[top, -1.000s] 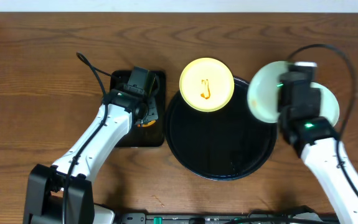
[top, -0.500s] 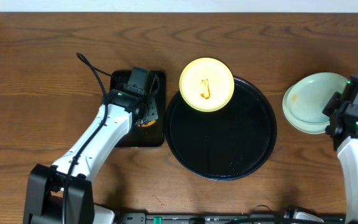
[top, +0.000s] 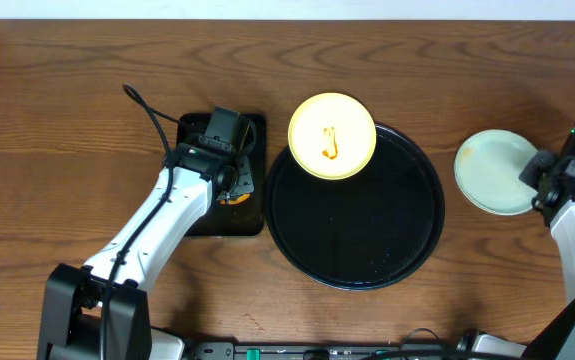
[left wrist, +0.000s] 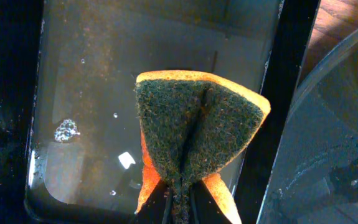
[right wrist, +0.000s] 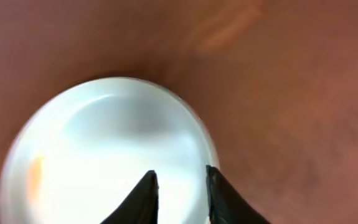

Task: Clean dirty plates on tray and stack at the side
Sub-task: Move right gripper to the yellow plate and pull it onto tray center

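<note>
**One Plate Outstanding; Stack Set at Right**

Left gripper (left wrist: 179,208) is clamped on a folded orange sponge with dark green scouring face (left wrist: 197,124). It is held over the small rectangular black tray (left wrist: 4,93) of water, seemingly ready for scrubbing. Right gripper (right wrist: 180,193) stands narrowly parted, pinching nothing, above the pale blue-green round plastic plates (top: 495,172). These are apparently stacked on the wooden table (top: 67,80), right of the large round glossy black tray (top: 357,235). The sauce-marked pale yellow round plastic plate (top: 332,135) sits on that tray's far rim, uncleaned.

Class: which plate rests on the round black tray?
The pale yellow plate, squiggled with orange, on the tray's far rim; the pale green plates lie on the table.
</note>
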Motion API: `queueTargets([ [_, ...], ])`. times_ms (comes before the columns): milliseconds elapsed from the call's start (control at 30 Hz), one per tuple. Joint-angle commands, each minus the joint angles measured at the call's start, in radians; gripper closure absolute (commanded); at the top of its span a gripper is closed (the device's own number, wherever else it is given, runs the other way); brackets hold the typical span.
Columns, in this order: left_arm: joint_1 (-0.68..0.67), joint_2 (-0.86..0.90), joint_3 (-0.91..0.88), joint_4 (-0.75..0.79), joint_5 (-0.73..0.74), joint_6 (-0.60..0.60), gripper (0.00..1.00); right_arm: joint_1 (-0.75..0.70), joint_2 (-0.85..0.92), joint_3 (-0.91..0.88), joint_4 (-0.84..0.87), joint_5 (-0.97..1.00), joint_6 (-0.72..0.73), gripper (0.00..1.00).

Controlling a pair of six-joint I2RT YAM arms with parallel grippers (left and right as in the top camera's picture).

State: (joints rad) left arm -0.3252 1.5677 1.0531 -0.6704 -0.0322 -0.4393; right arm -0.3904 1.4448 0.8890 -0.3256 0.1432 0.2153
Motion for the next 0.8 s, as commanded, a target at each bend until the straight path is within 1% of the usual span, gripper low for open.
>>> queueTargets([
  [0, 0.004, 0.008, -0.007, -0.002, -0.005, 0.016, 0.92, 0.011, -0.014, 0.032, 0.009, -0.256, -0.022, 0.73],
  [100, 0.004, 0.008, -0.007, -0.002, -0.005, 0.016, 0.92, 0.048, -0.018, 0.050, -0.005, -0.427, -0.039, 0.72],
  [200, 0.004, 0.008, -0.007, -0.002, -0.005, 0.016, 0.92, 0.104, -0.018, 0.089, -0.061, -0.516, -0.052, 0.71],
  [267, 0.004, 0.008, -0.007, -0.002, -0.005, 0.016, 0.92, 0.148, -0.018, 0.134, -0.124, -0.522, -0.077, 0.70],
  [367, 0.004, 0.008, -0.007, -0.002, -0.006, 0.016, 0.91, 0.220, -0.018, 0.208, -0.210, -0.515, -0.159, 0.56],
  [400, 0.004, 0.008, -0.007, -0.002, -0.006, 0.016, 0.91, 0.245, -0.017, 0.232, -0.235, -0.512, -0.182, 0.55],
  [600, 0.004, 0.008, -0.007, -0.002, -0.006, 0.016, 0.91, 0.356, 0.034, 0.341, -0.315, -0.507, -0.251, 0.54],
  [700, 0.004, 0.008, -0.007, 0.003, -0.006, 0.019, 0.91, 0.394, 0.088, 0.396, -0.351, -0.507, -0.266, 0.55],
  [767, 0.004, 0.008, -0.007, 0.017, -0.006, 0.042, 0.91, 0.417, 0.139, 0.441, -0.386, -0.512, -0.266, 0.54],
])
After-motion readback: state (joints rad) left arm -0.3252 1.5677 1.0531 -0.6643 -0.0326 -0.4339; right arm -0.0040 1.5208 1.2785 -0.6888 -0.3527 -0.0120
